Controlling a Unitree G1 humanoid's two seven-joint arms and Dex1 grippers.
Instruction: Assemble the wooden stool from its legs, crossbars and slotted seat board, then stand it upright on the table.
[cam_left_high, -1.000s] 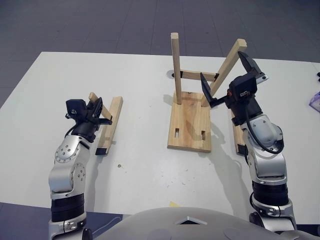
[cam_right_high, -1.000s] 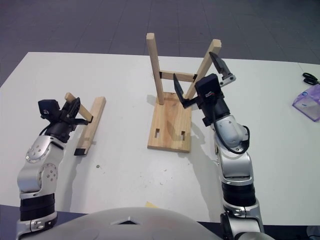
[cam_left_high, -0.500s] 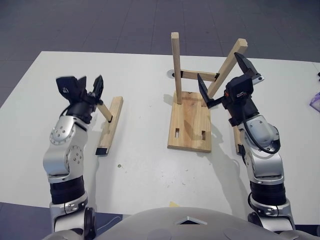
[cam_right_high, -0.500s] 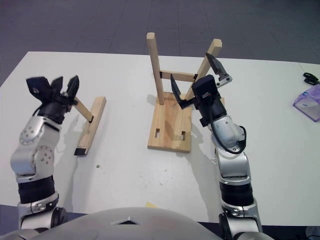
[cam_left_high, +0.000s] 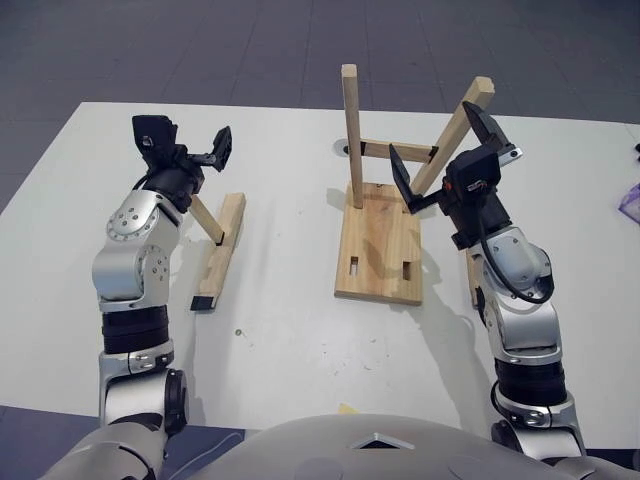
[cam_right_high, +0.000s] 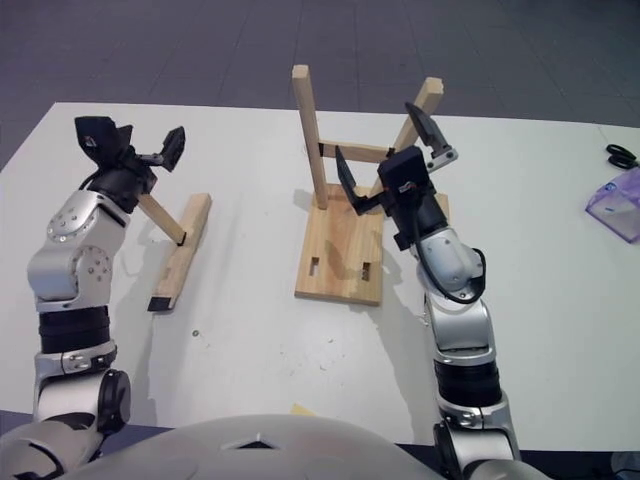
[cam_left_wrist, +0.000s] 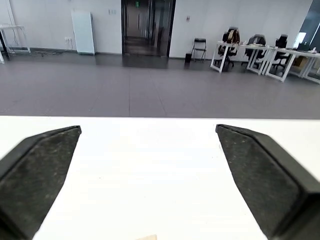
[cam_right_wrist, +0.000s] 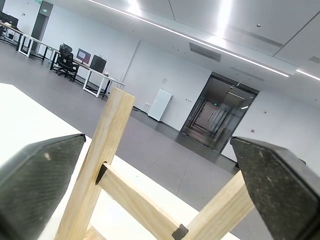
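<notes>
- The left gripper (cam_left_high: 188, 142) is being held wide open and empty above the table (cam_left_high: 290, 330), at 11 o'clock of the loose leg.
- The loose leg (cam_left_high: 219, 250) is being supported flat on the table at 9 o'clock of the seat board, with its short bar (cam_left_high: 207, 217) pointing up toward the left gripper.
- The seat board (cam_left_high: 380, 250) is being supported flat at mid-table. At its 12 o'clock end an upright leg (cam_left_high: 350, 130) and a tilted leg (cam_left_high: 465, 112), joined by a crossbar (cam_left_high: 380, 148), are being carried.
- The right gripper (cam_left_high: 440, 138) is being held spread open on either side of the tilted leg.
- A wooden piece (cam_left_high: 472, 275) is being partly hidden by the right arm at 3 o'clock of the board.
</notes>
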